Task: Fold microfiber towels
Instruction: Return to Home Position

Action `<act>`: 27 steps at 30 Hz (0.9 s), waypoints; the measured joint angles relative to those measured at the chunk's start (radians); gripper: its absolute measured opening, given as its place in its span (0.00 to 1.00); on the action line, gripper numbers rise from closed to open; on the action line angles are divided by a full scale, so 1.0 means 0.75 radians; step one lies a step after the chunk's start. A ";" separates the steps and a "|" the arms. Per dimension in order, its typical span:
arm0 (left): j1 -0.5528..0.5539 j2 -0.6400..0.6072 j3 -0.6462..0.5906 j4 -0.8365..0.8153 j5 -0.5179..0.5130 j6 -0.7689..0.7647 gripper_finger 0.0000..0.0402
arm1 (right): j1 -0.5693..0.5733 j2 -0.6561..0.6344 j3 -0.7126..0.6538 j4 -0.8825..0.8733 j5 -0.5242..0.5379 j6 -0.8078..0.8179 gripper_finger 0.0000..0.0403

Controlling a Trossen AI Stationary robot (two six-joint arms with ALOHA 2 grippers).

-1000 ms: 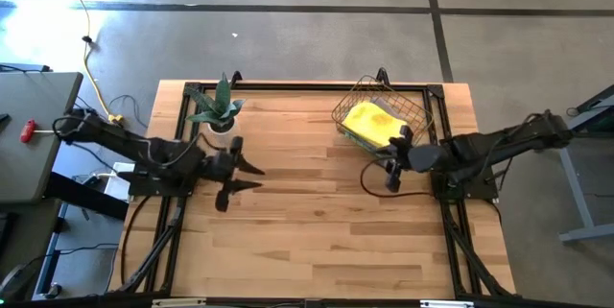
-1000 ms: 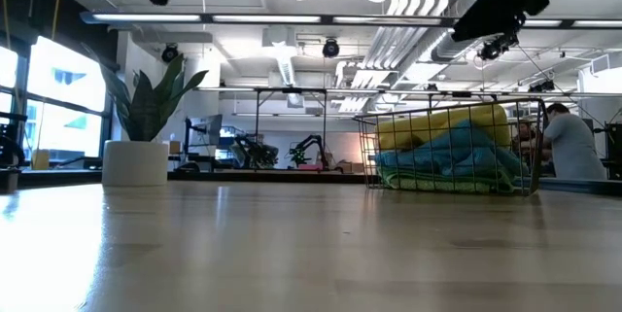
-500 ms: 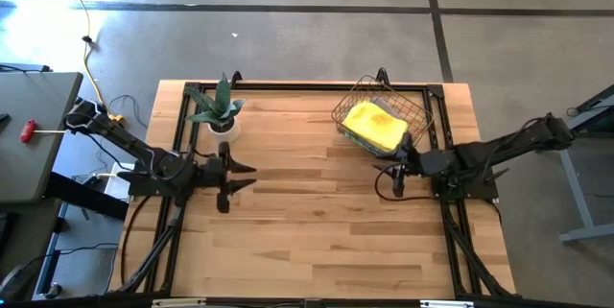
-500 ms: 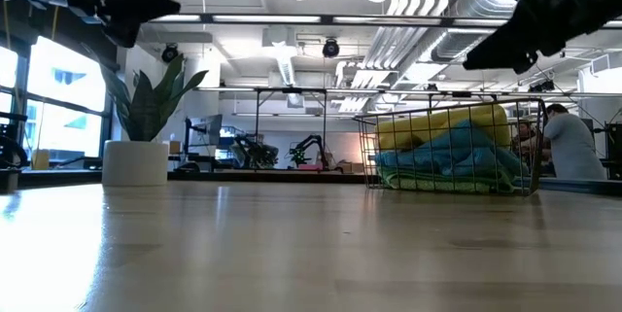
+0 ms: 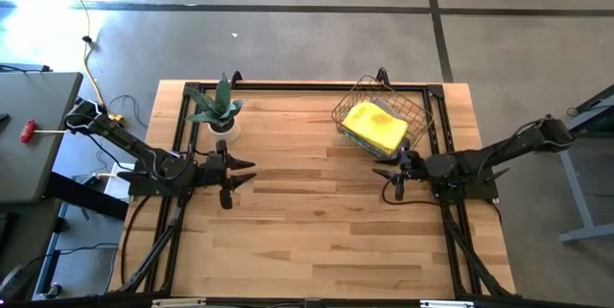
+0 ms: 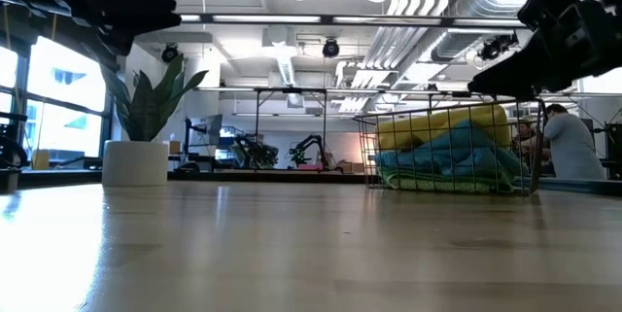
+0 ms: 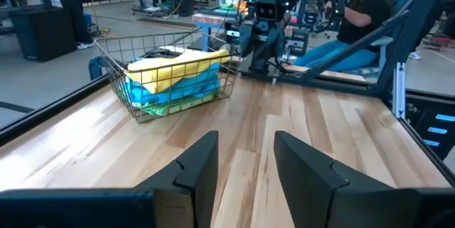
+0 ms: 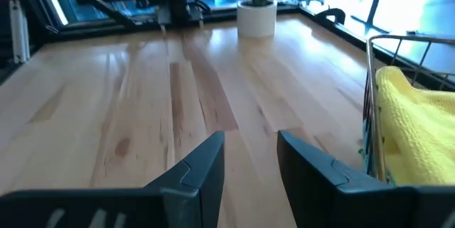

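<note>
left gripper (image 5: 242, 173): well above the worktop (image 5: 307, 241), close to its left edge and pointing toward the middle. Its two fingers (image 7: 197, 167) are spread, bare wood shows between them, and nothing is held.

potted plant (image 5: 219, 114): upright in a white pot near the far left corner. It is just beyond the left gripper and not touching it.

wire basket (image 5: 414, 106): standing on the worktop near the far right corner, set askew to the edges.

microfiber towels (image 7: 174, 79): folded and stacked inside the wire basket. None is seen on the bare worktop.

yellow towel (image 5: 374, 126): top of the stack, rising to about the basket rim.

light blue towel (image 6: 462, 156): directly under the yellow one, bulging against the wire wall.

lime green towel (image 6: 428, 184): bottom layer, visible through the wires in the low view. The number of cloths in the stack cannot be told.

right gripper (image 5: 389, 179): low over the worktop, close to its right edge and pointing toward the middle. It is just to the near side of the wire basket and clear of it. Its fingers (image 8: 202, 164) are spread and empty.

person (image 6: 569, 145): beyond the far edge of the worktop, partly hidden behind the basket in the low view.
</note>
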 joint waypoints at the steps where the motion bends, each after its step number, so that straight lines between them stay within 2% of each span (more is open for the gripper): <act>1: 0.000 0.000 0.000 -0.001 -0.001 0.000 0.32 | 0.000 -0.017 -0.026 0.032 0.000 -0.012 0.31; 5: 0.000 0.003 0.000 -0.011 -0.004 0.000 0.32 | 0.000 -0.091 -0.126 0.157 0.001 -0.032 0.31; 12: 0.001 0.003 0.000 -0.013 0.008 0.000 0.32 | 0.000 -0.155 -0.138 0.113 0.001 -0.026 0.31; 15: 0.001 0.003 0.000 -0.013 0.011 0.000 0.32 | -0.001 -0.158 -0.138 0.095 -0.002 0.075 0.31; 18: 0.001 0.003 0.000 -0.013 0.011 0.000 0.32 | -0.001 -0.158 -0.135 0.066 -0.113 0.174 0.31; 24: 0.001 0.003 0.001 -0.013 0.011 0.000 0.32 | 0.000 -0.155 -0.139 0.052 -0.445 0.175 0.31; 27: 0.001 0.003 0.001 -0.013 0.012 0.000 0.32 | -0.001 -0.155 -0.139 0.122 -0.524 0.164 0.31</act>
